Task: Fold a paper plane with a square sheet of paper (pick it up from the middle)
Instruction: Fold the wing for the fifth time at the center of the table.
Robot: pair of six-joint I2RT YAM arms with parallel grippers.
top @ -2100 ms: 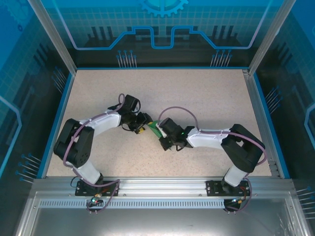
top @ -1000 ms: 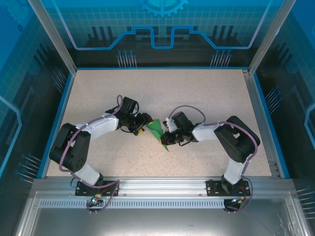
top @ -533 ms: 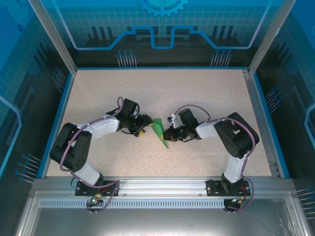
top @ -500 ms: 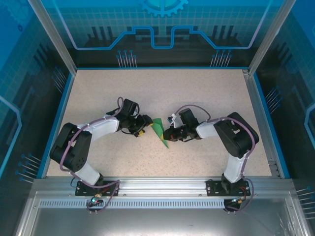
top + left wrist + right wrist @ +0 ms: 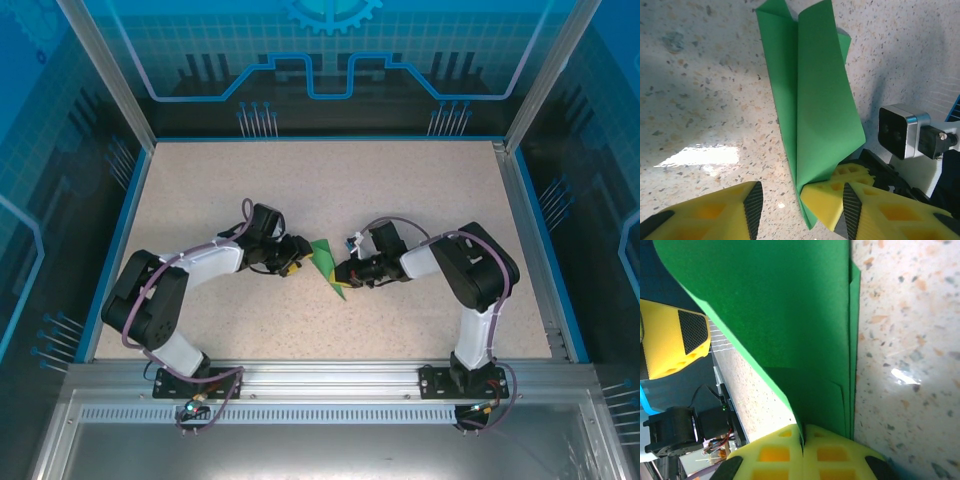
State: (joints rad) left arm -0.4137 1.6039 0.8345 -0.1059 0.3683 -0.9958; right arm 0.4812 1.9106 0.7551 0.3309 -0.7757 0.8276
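Observation:
The square sheet of paper (image 5: 323,256) is bright green, folded into a narrow pointed shape, and stands partly on edge mid-table. My right gripper (image 5: 342,274) is shut on it. In the right wrist view its yellow fingertips (image 5: 775,452) press together on one layer of the paper (image 5: 790,315), with the right gripper (image 5: 802,432) at the paper's lower edge. My left gripper (image 5: 303,262) sits just left of the paper. Seen from the left wrist, the left gripper (image 5: 800,210) is open, its pads either side of the lower tip of the paper (image 5: 815,100) and not touching it.
The speckled table (image 5: 400,190) has blue raised edges and glass walls around it. Both arms bend inward and meet at the middle. The right wrist's camera (image 5: 897,131) sits close beside the paper in the left wrist view.
The right arm has folded in tighter and its gripper has carried the paper slightly up and right. The left gripper has followed it and stays close to the paper.

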